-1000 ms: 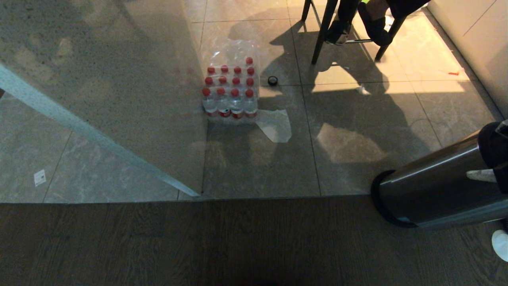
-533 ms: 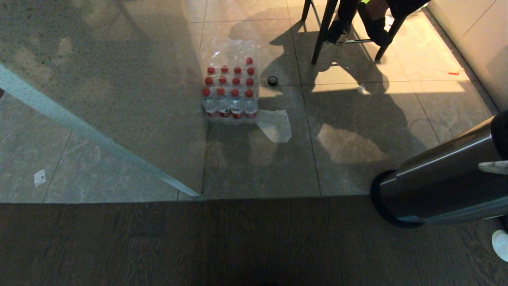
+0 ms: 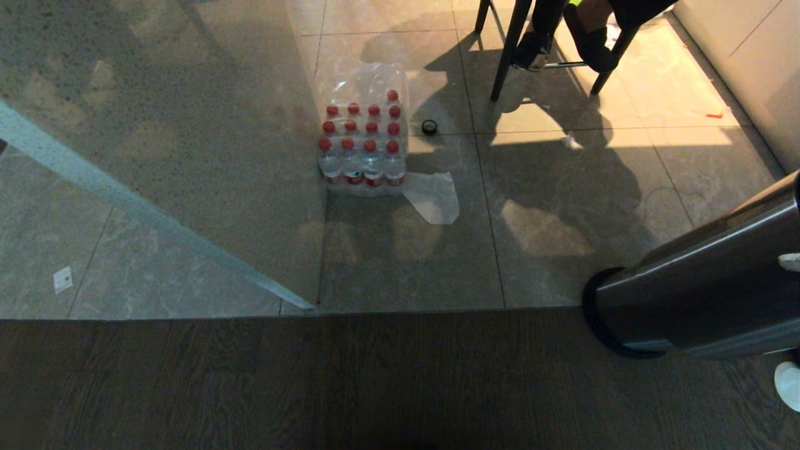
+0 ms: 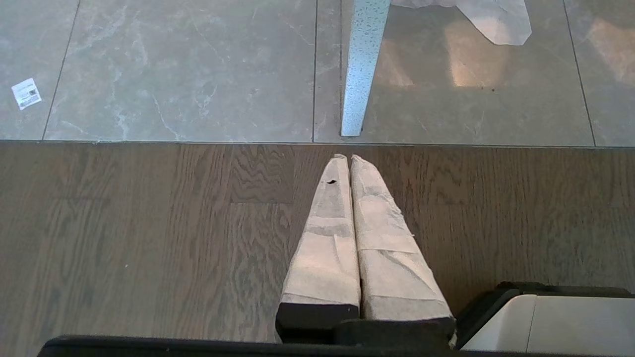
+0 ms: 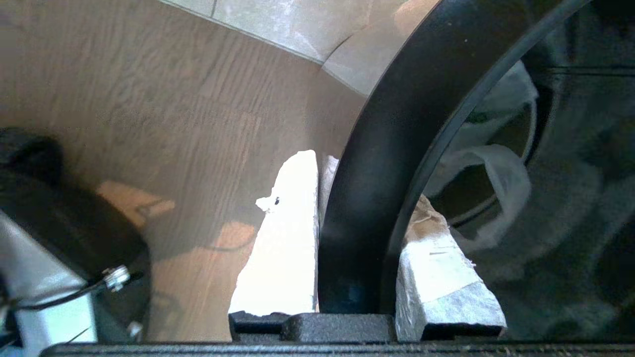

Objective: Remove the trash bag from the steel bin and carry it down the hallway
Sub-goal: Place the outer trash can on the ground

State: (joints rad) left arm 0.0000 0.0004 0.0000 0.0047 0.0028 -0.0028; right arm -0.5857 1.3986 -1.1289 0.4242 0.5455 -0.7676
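The steel bin (image 3: 700, 294) lies tilted at about four o'clock in the head view, its black base ring (image 3: 594, 319) on the seam where the grey tiled floor (image 3: 550, 206) meets the dark wood floor (image 3: 312, 381), its top end running out past the right edge. The right gripper (image 5: 359, 198) is clamped on the bin's black rim (image 5: 377, 163), one taped finger (image 5: 283, 248) outside the ring and the other inside, where a fold of the trash bag (image 5: 496, 173) hangs filmy and white. Open tile spreads from the bin toward twelve o'clock; at ten o'clock a speckled stone panel (image 3: 156, 206) with a pale edge cuts across. One wrapped pack of red-capped bottles (image 3: 362, 140) stands near centre, thirteen caps showing in three rows of four and one more behind, one loose plastic sheet (image 3: 434, 197) just beside it and one small black ring (image 3: 429, 127) near. Chair legs (image 3: 509, 50) and a person's feet (image 3: 590, 37) sit at one o'clock. The left gripper (image 4: 347, 163) hangs over wood, its two wrapped fingers pressed together, holding nothing.
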